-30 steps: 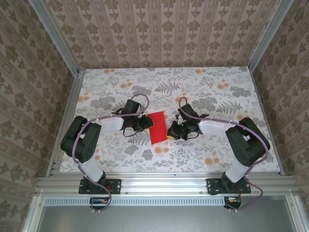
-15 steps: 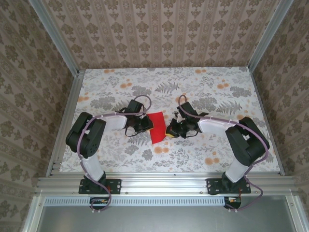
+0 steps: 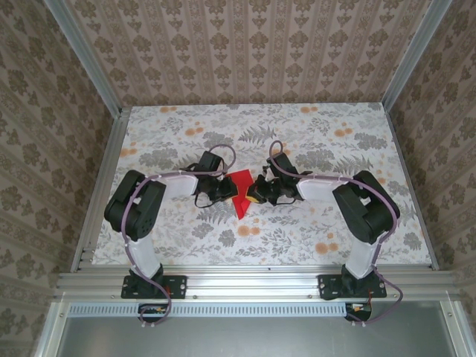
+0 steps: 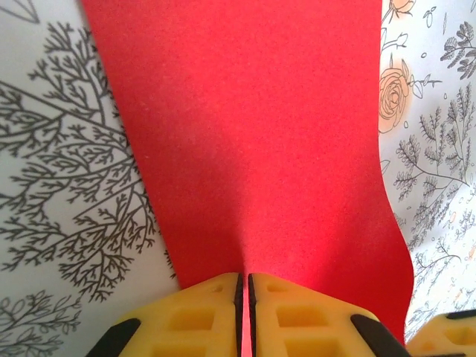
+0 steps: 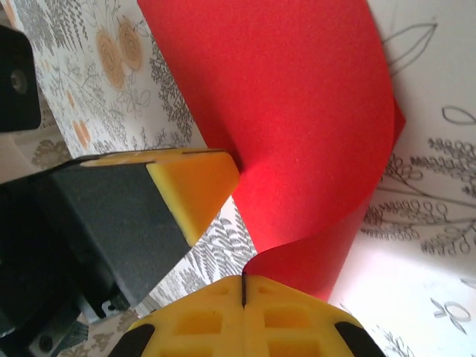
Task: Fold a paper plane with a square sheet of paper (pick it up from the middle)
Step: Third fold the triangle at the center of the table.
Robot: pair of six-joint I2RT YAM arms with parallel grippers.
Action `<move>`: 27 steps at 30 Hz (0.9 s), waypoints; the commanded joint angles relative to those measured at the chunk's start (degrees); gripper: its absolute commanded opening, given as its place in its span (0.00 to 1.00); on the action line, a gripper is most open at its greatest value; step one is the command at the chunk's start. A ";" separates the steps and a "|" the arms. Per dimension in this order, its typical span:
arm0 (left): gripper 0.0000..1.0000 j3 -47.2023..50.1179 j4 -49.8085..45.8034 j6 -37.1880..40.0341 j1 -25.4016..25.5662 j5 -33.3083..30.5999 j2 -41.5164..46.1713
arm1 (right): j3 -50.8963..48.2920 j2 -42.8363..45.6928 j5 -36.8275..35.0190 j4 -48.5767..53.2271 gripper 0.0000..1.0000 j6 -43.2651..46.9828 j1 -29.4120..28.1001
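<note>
Left wrist: L fingers (image 4: 201,312), R fingers (image 5: 290,312) pinch red sheet (image 4: 253,134).

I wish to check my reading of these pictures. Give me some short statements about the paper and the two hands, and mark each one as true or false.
1. The left hand is shut on an edge of the paper. True.
2. The right hand is open and away from the paper. False: it is shut on an edge of the paper.
3. The paper lies flat on the table. False: it curves between the two hands.
4. The paper is red and the table has a flower pattern. True.
</note>
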State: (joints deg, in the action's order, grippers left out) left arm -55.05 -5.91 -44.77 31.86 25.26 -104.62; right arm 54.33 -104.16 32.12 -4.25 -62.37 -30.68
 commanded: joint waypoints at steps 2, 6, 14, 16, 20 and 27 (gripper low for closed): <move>0.14 -2.39 -2.63 2.22 0.27 -0.69 -1.20 | 1.74 -2.25 -1.43 -3.83 0.00 -2.78 -0.53; 0.14 -3.08 -2.79 2.43 0.14 -0.09 -0.56 | 2.34 -3.72 -1.59 -3.40 0.00 -2.42 -0.53; 0.23 -3.45 -2.17 2.24 -1.33 -1.49 2.43 | 2.75 -4.44 -2.95 -0.40 0.00 -1.03 -0.61; 0.23 -3.74 -2.73 2.44 -1.83 -1.63 1.50 | 2.82 -4.56 -2.73 -0.65 0.00 -1.13 -0.70; 0.21 -4.35 -3.16 2.72 -1.89 -1.70 -1.07 | 2.72 -4.55 -2.24 -2.02 0.00 -1.42 -0.70; 0.14 -5.45 -5.72 3.37 -1.45 -3.17 -3.78 | 2.54 -5.72 -0.63 -6.24 0.00 -3.26 -0.70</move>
State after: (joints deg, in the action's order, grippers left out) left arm -58.94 -8.56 -43.16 30.09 23.31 -106.94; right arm 55.88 -107.92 30.46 -7.81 -64.18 -31.03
